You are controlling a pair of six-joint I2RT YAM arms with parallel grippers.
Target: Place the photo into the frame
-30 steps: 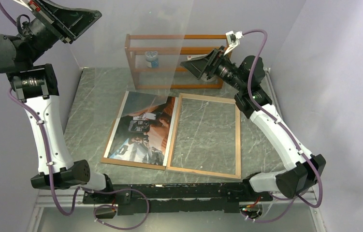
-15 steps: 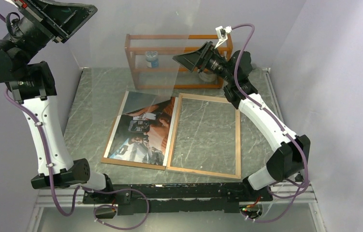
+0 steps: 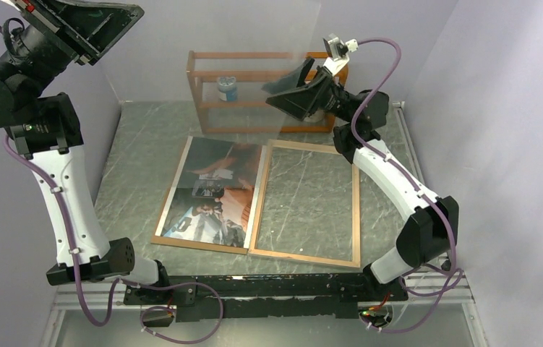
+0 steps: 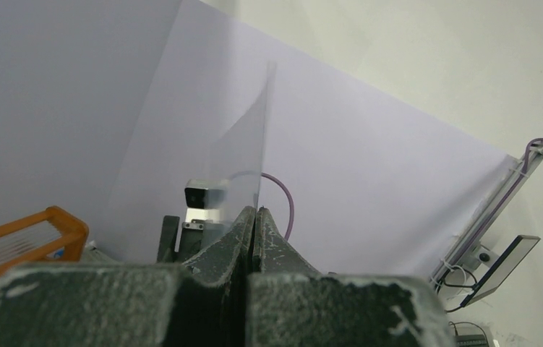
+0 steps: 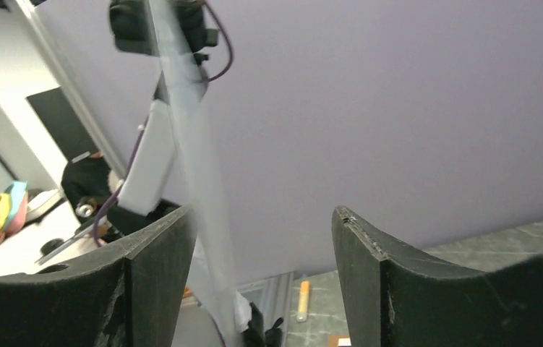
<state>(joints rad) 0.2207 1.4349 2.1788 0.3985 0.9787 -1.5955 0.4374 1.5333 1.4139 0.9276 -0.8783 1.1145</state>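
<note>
One faint clear pane (image 4: 245, 155), left gripper (image 4: 254, 213) pinching

Soft, even light in a pale enclosure; the overhead view is sharp, the wrist views less so.
In the overhead view the table (image 3: 138, 144) carries only faint shadows, and the clear sheet (image 3: 210, 72) reads as a milky haze across the upper centre. The right wrist view smears that sheet into a blurred streak at upper left, with the fingers (image 5: 152, 275) of the right gripper (image 5: 264, 217) dark against the bright wall.
</note>
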